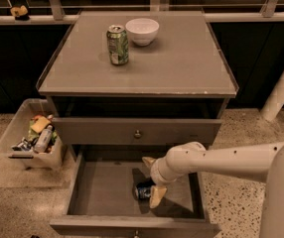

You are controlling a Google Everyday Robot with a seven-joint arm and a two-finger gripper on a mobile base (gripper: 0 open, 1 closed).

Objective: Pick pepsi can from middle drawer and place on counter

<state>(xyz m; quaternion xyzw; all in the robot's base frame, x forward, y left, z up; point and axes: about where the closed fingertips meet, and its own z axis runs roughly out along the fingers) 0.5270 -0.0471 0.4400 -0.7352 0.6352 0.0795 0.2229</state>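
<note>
The pepsi can, dark blue with silver ends, lies on its side on the floor of the open middle drawer, towards the right. My gripper reaches into the drawer from the right on a white arm. Its two pale fingers are spread apart, one fingertip behind the can and the other fingertip right beside it at the front. The can is still resting on the drawer floor. The counter is the grey top of the cabinet above.
A green patterned can and a white bowl stand on the counter's back left. A closed knobbed drawer front overhangs the open drawer. A clear bin of snacks sits on the floor at the left.
</note>
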